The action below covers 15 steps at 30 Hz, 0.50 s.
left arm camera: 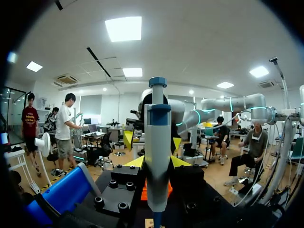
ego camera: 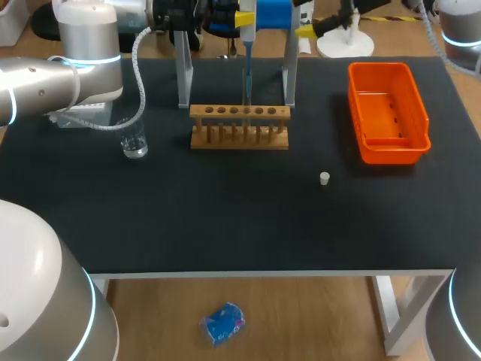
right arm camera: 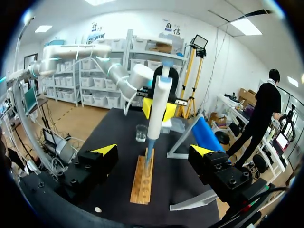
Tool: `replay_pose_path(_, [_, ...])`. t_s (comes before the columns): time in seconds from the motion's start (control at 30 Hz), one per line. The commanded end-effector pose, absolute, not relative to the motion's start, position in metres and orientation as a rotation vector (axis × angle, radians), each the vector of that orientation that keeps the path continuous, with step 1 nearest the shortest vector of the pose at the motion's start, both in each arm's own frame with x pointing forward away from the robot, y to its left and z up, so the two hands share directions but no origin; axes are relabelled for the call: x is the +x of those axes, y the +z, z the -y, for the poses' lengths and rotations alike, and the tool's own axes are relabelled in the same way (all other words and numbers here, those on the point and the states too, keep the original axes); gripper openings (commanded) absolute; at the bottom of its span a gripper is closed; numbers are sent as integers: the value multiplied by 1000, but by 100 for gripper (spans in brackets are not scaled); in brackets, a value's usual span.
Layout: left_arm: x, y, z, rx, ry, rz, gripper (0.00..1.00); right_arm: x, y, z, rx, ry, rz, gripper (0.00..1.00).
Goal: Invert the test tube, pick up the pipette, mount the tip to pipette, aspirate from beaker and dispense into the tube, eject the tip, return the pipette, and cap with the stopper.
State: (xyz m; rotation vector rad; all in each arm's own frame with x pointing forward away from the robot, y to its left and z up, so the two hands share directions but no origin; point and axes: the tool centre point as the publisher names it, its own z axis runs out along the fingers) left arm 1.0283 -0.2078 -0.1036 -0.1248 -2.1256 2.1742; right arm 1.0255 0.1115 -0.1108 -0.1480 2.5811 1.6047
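Two left-arm fingers [left arm camera: 136, 162] pinch the pipette [left arm camera: 157, 156] upright, its tip [right arm camera: 148, 159] down in the wooden tube rack [ego camera: 239, 126], far middle of the bench [ego camera: 225, 226]; dispensing looks in hand. Right fingers [right arm camera: 105, 150] stand spread nearby; next, a straight lift, then ejecting the tip.

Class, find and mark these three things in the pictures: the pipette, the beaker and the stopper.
pipette [left arm camera: 157, 152]: left wrist view, on its pale barrel.
beaker [ego camera: 135, 143]: head view, on its glass wall.
stopper [ego camera: 325, 178]: head view, on its white top.
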Motion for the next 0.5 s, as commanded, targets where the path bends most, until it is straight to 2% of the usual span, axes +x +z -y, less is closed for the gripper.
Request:
replay_pose_path(0.03, [1028, -103, 208, -124, 2174, 2128, 0, 1023, -93, -107, -133, 1650, -2558, 100])
replay_pose_path(0.4, [1028, -103, 208, -124, 2174, 2128, 0, 1036, -35, -122, -161, 1780, -2483, 100])
replay_pose_path(0.43, [1028, -103, 208, -124, 2174, 2128, 0, 1036, -30, -124, -170, 1796, -2478, 72])
replay_pose_path(0.47, [1028, -103, 208, -124, 2174, 2128, 0, 1037, -25, -125, -168, 1794, -2478, 22])
replay_pose_path(0.5, [1028, -103, 208, -124, 2174, 2128, 0, 1037, -21, -126, -175, 1789, -2468, 0])
